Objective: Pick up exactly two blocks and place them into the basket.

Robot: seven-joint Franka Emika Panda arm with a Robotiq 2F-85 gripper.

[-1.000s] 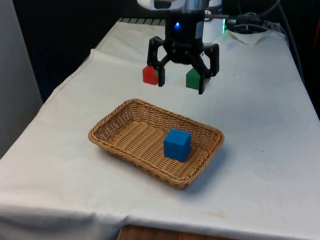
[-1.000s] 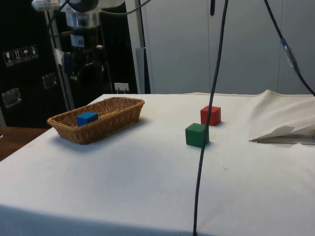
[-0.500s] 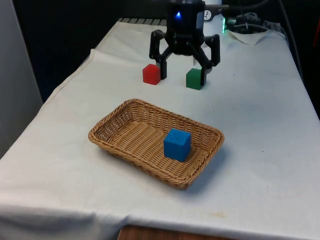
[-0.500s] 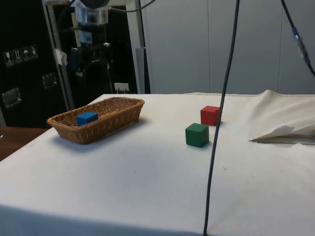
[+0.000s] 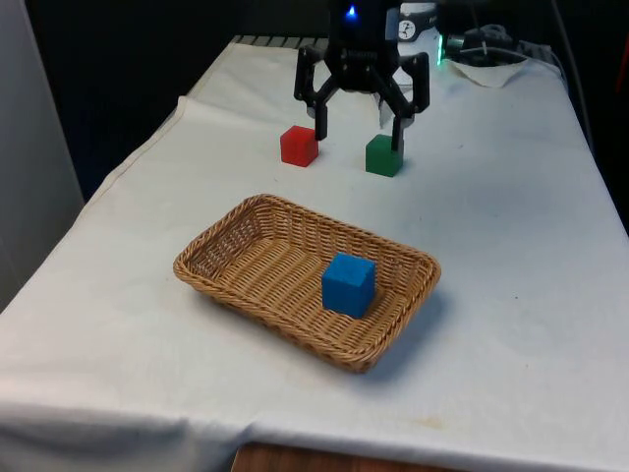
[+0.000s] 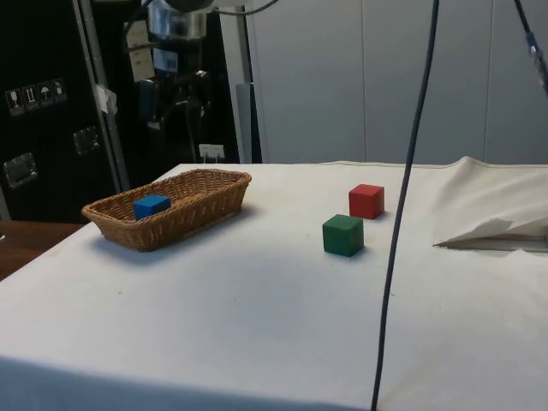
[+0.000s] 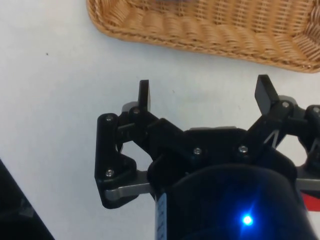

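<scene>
White cloth [image 5: 511,256] covers your table from edge to edge, with black curtains at the top of the front view and dark cabinets at the left of the side view. Item one: your wicker basket [image 5: 257,248], lower centre of the front view and left of centre in the side view [image 6: 201,193]; its woven rim also runs along the wrist view [image 7: 210,35]. Item two: a blue block [image 5: 349,284] lying inside the basket toward the front view's right end, seen in the side view [image 6: 151,205] just above the near rim. Item three: a red block [image 5: 298,146] on the cloth in the upper centre of the front view, outside the basket. Item four: a green block [image 5: 383,155] just beside it toward the front view's right, the two apart and not touching; in the side view the green one [image 6: 343,235] sits nearer the camera than the red one [image 6: 366,201]. Item five: your gripper [image 5: 359,123], upper centre of the front view, hanging above the gap between the red and green blocks with its fingers [image 7: 144,95] spread wide and nothing held. In the side view you find it [image 6: 175,107] in the upper left of the frame, raised off the table.
</scene>
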